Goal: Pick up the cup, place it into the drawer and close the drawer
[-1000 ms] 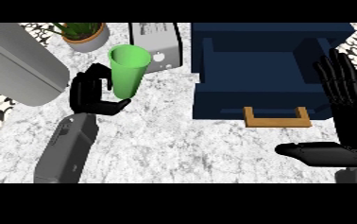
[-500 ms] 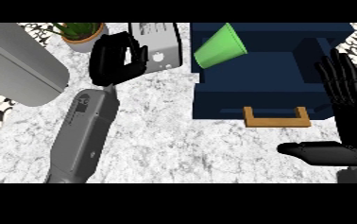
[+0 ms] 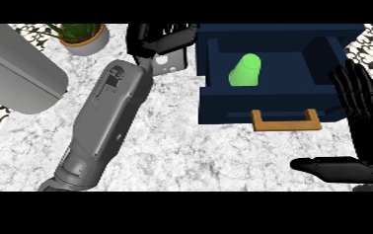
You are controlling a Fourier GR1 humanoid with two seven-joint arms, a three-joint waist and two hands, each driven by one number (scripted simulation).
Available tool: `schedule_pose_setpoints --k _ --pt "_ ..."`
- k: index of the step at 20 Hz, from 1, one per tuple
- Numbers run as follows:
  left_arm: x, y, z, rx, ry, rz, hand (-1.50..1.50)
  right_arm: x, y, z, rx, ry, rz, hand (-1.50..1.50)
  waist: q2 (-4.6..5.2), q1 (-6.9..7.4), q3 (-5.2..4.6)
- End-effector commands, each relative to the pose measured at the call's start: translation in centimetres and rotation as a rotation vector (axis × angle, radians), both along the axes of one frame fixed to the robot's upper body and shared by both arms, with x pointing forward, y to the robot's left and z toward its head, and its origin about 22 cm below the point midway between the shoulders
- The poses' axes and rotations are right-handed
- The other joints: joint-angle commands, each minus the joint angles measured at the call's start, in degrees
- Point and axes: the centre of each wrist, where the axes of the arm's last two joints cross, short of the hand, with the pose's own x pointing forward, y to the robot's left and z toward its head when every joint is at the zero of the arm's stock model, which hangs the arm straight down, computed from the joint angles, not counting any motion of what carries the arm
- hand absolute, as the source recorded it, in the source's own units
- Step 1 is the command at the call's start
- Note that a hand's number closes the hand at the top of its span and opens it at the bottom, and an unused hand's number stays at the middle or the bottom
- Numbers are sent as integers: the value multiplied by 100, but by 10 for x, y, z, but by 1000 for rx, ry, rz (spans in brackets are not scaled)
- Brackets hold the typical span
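Counts: one green cup (image 3: 245, 71). One dark blue drawer (image 3: 270, 110), one wooden handle (image 3: 285, 121) on it. One potted plant (image 3: 82, 35). One big grey appliance (image 3: 25, 82) at the left edge, one smaller grey box (image 3: 170, 63) up top. Two black hands: left hand (image 3: 157, 38), right hand (image 3: 357, 99). One grey forearm (image 3: 102, 124) in view. One marble counter (image 3: 189, 159).
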Motion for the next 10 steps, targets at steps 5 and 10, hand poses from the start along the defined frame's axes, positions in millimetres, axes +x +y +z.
schedule_pose_setpoints --k 5,10 --pt "20 -41 30 29 112 8 150 6 -4 10 0 -1 0 -150 22 -59 -1" --pt "16 -57 5 55 172 26 150 3 -5 6 -6 -3 10 -150 25 -142 0"
